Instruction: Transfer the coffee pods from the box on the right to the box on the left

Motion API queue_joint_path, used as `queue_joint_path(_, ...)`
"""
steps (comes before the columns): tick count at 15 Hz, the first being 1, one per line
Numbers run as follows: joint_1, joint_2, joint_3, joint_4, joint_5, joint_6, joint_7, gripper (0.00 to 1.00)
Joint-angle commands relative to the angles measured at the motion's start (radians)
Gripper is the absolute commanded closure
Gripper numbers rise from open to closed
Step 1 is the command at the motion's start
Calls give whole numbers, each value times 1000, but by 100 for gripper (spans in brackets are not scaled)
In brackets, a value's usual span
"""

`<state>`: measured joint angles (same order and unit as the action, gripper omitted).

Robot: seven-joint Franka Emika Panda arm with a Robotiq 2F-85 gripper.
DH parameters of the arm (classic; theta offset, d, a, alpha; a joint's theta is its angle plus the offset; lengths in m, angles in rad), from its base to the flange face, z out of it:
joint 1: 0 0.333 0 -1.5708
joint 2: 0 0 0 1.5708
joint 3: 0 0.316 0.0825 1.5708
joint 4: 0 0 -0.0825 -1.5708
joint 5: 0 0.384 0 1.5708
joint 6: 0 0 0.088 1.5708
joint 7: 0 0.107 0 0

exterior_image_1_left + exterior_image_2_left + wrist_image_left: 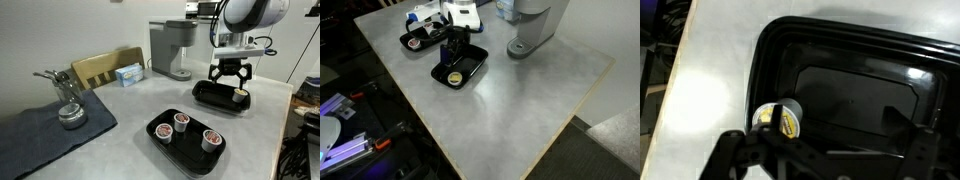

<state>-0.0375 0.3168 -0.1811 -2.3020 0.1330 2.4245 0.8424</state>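
— Where is the gripper (pixel 230 82)?

— It hangs over the far tray (pixel 210 97), the black one that sits nearest the coffee machine (pixel 172 50). Its jaws are spread wide and have hold of nothing.

— Is anything in that tray?

— One yellowish pod (pixel 240 95), upright on the tray floor close to a corner, its foil top facing up. In an exterior view from above, the gripper (pixel 455 55) is just over the tray and the pod (pixel 454 77) lies below it.

— How does the wrist view show it?

— The yellowish pod (pixel 780 118) stands by the tray's inner wall, just beside one finger (pixel 732 150). The finger hides part of the pod, so I cannot tell whether the finger touches the pod. The wide gap between the two fingers looks down on bare tray floor.

— And the other coffee pods?

— Three brown-red pods (pixel 182 120) stand in the near tray (pixel 188 152), also black, with their tops up and a little space between them. The two trays lie close together on the grey bench (pixel 120 120).

— What else is on the bench?

— A dark cloth (pixel 40 135) covers one end, with a shiny metal object (pixel 68 105) resting on it. A small blue box (pixel 129 73) stands beside the coffee machine, well apart from both trays.
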Motion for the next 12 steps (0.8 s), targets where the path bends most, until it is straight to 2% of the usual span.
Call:
queue_joint_path(1, -29, -40, -7, -66, 32, 43, -21, 0)
queue_joint_path(12, -73, -39, -22, -117, 81, 104, -63, 0)
